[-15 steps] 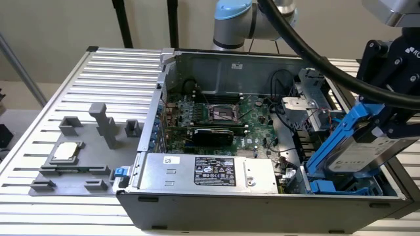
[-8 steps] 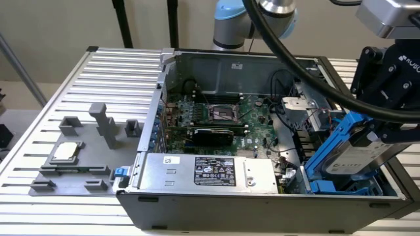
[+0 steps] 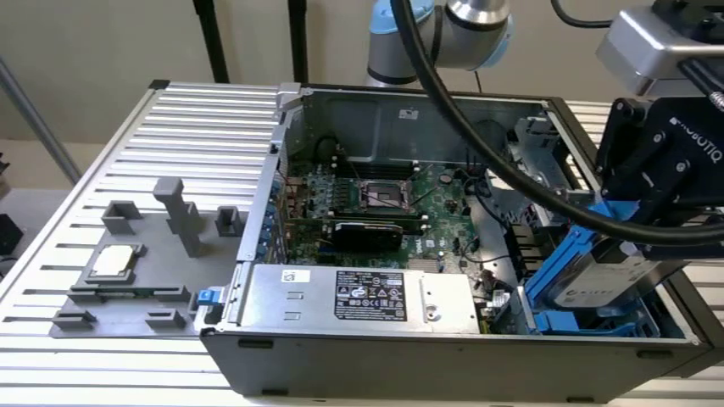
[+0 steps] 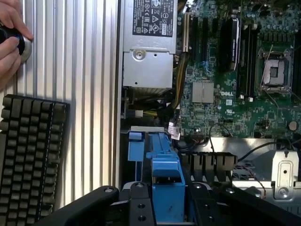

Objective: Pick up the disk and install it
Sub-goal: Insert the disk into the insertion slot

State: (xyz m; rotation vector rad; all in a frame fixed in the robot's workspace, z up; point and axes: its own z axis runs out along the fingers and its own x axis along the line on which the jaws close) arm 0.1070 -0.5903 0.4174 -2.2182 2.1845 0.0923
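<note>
The claw (image 3: 636, 244) is pinched on the disk (image 3: 605, 275), its black fingers (image 4: 140, 200) standing on either side of the blue carrier in the wrist view. The disk (image 4: 167, 181) is a flat, rectangular, silver-grey hard drive with small printed markings on its face, and a bright blue plastic carrier runs along its edges. It hangs tilted directly under the claw, over the corner of the open computer case (image 3: 453, 360) on the exterior view's right. Its lower end reaches down towards the blue drive cage (image 3: 562, 323) just beneath. I cannot tell whether the two are touching.

To the exterior view's left of the claw, inside the case, lies the green motherboard (image 3: 436, 216) with its empty CPU socket (image 3: 379, 194). Nearer the front wall is the silver power supply (image 3: 362, 297) with a black label. A thick black cable (image 3: 498, 161) curves down from the arm towards the claw.

Well apart from the claw, on the slatted aluminium bench (image 3: 198, 110) beside the case, a grey fixture (image 3: 125, 297) carries a small square CPU chip (image 3: 114, 261).

The wrist view also shows a black keyboard (image 4: 28, 155) lying on the bench beside the case. A person's hand (image 4: 9, 37) rests on a dark round object at the bench edge.
</note>
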